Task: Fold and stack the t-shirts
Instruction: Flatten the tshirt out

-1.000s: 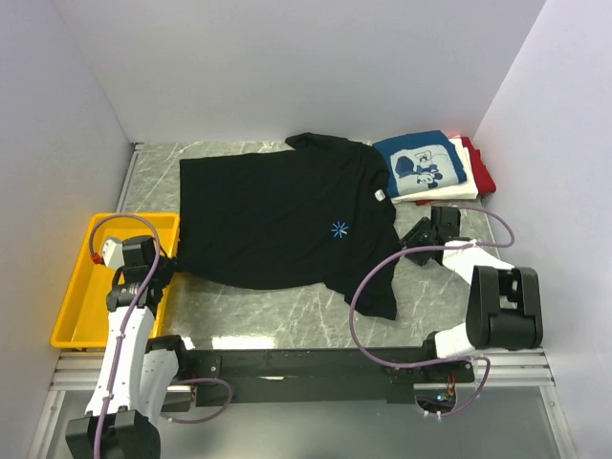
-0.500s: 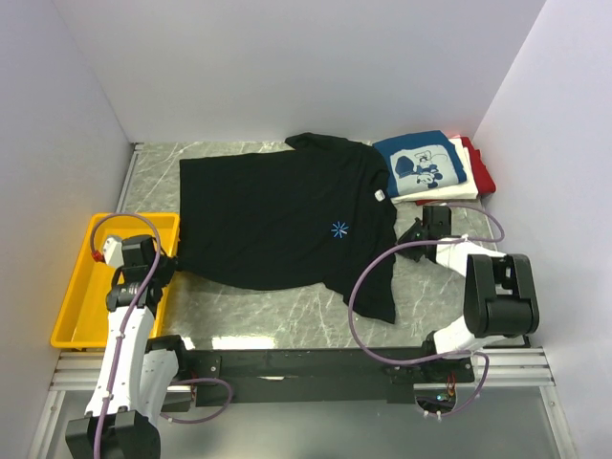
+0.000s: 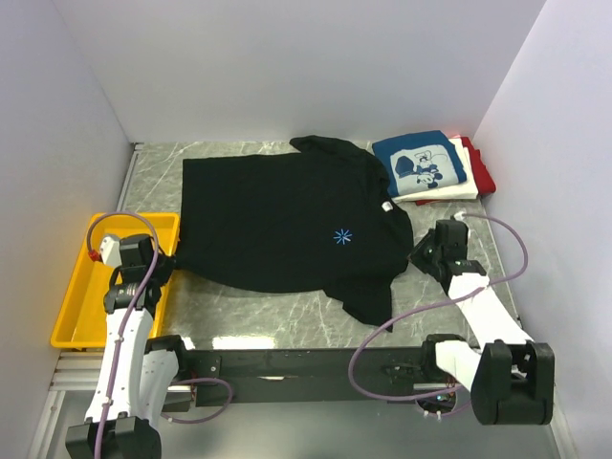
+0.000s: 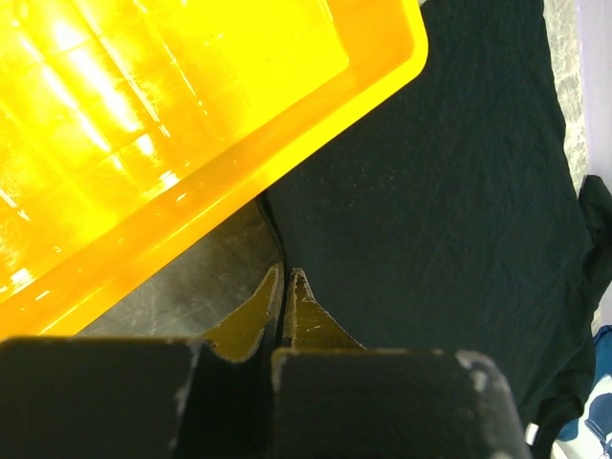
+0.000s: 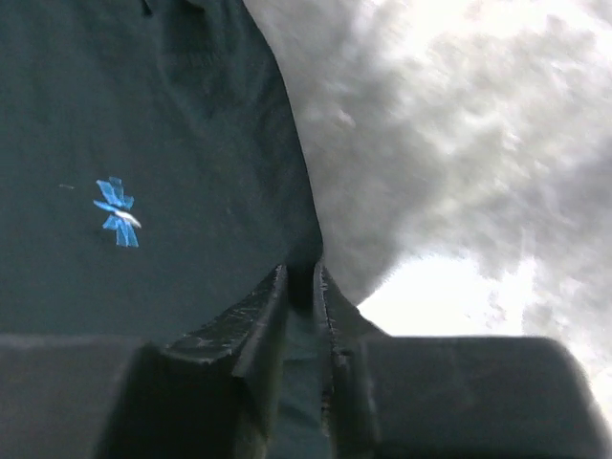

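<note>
A large black t-shirt [image 3: 277, 215] lies spread flat on the marble table, its blue starburst mark [image 3: 341, 235] facing up. My right gripper [image 3: 418, 251] is shut on the shirt's right edge, and black cloth [image 5: 172, 143] shows pinched between its fingers [image 5: 301, 273]. My left gripper [image 3: 169, 263] is shut at the shirt's near-left hem corner. In the left wrist view the cloth edge [image 4: 430, 210] runs straight into the closed tips [image 4: 285, 273]. At the back right lies a folded stack: a blue t-shirt [image 3: 419, 164] with a white cartoon print on top of a white one [image 3: 451, 191] and a red one [image 3: 481, 172].
A yellow plastic tray [image 3: 72, 311] sits at the near left beside the left arm, its rim [image 4: 316, 124] close to the left fingers. White walls enclose the table on three sides. The black rail holding the arm bases runs along the near edge.
The right gripper closed on the shirt's right edge and drew it right and nearer. The near-right sleeve stayed about as it was and the right elbow swung nearer. The left gripper stayed put.
</note>
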Controlling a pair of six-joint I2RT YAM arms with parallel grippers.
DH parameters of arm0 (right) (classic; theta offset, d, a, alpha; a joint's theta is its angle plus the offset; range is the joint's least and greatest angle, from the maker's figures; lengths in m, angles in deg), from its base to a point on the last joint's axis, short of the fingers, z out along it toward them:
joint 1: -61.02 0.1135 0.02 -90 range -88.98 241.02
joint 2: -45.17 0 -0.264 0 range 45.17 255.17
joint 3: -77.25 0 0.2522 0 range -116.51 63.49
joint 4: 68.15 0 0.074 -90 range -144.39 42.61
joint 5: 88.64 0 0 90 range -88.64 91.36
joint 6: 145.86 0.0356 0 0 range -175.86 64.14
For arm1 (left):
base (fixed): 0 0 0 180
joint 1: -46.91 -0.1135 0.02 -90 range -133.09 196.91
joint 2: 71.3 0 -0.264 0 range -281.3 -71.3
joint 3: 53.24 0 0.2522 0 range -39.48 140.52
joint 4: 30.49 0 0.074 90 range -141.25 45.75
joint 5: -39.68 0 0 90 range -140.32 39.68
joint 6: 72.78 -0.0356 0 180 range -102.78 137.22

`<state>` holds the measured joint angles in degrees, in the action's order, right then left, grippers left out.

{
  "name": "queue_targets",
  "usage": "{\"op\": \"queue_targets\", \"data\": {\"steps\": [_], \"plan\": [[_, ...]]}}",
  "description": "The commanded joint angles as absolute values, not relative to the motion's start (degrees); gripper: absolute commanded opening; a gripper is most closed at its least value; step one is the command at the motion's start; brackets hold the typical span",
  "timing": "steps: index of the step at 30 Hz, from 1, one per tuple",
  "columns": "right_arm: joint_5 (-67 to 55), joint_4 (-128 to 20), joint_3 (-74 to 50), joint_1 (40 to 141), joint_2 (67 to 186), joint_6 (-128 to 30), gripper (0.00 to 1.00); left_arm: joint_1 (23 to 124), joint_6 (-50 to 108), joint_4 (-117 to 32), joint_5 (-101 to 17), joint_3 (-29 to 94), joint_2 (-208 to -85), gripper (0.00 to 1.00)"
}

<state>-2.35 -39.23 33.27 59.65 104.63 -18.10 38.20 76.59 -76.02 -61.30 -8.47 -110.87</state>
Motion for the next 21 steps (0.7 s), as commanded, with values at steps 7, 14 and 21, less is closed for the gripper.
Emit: {"op": "queue_targets", "data": {"steps": [7, 14, 21], "plan": [[-4.08, -36.72, 34.74, 59.44, 105.02, -19.39, 0.52, 37.86, 75.49, -75.1, -61.57, -7.31, -110.32, 0.0], [-13.67, -33.04, 41.42, 60.14, 97.21, -16.84, 0.52, 37.94, 75.58, -74.75, -61.39, -7.75, -110.33, 0.0], [-18.14, -21.87, 45.11, 60.75, 85.43, -15.52, 0.53, 37.95, 75.58, -74.75, -61.92, -8.01, -110.41, 0.0]]}}
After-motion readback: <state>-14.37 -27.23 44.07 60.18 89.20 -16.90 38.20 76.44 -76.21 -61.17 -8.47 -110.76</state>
